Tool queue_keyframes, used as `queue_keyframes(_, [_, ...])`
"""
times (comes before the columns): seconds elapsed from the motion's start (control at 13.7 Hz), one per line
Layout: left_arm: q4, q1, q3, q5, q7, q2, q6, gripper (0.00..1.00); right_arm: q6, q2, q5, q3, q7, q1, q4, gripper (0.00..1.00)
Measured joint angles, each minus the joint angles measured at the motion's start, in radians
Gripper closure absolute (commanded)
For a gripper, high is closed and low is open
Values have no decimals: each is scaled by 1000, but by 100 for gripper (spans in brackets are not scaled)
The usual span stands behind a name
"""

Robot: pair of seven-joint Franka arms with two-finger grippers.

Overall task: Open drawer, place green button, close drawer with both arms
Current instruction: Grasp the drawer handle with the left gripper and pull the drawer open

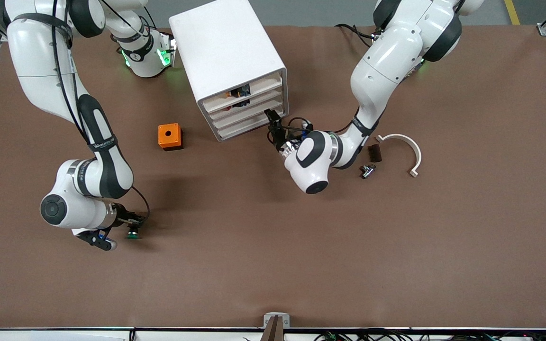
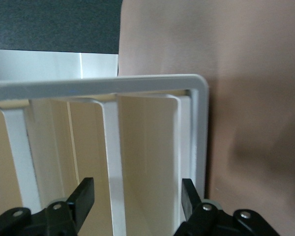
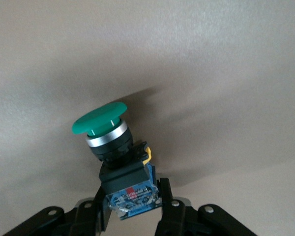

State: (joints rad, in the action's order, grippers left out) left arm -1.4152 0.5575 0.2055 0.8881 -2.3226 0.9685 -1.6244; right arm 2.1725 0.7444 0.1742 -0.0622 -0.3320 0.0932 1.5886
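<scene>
**Button gripped, drawer front reached**

I see my right gripper (image 1: 128,226) pinching the small green-capped push button (image 1: 133,233) by its blue-black body, low over the brown table (image 1: 273,265). My left gripper (image 1: 272,118) stands spread at the shallow white plastic drawer (image 1: 247,116) of the white cabinet (image 1: 228,52).

button (image 3: 115,157): green cap, tilted, gripped | drawer (image 1: 249,116): white, shut
</scene>
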Motion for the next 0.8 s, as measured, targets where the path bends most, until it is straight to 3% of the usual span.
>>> queue_keyframes(0.15, [2, 18, 0, 35, -21, 0, 0, 38, -44, 0, 1, 1, -58, 1, -15, 100])
queue_keyframes(0.51, [2, 37, -1, 58, -27, 0, 0, 91, -214, -27, 1, 8, -278, 29, -103, 100])
queue_keyframes(0.58, [2, 37, -2, 58, -27, 1, -1, 98, -241, -47, 2, 9, -326, 36, -111, 100])
queue_keyframes(0.8, [4, 33, -10, 58, -26, 1, -5, 99, -303, -121, 28, 19, -478, 55, -115, 100])
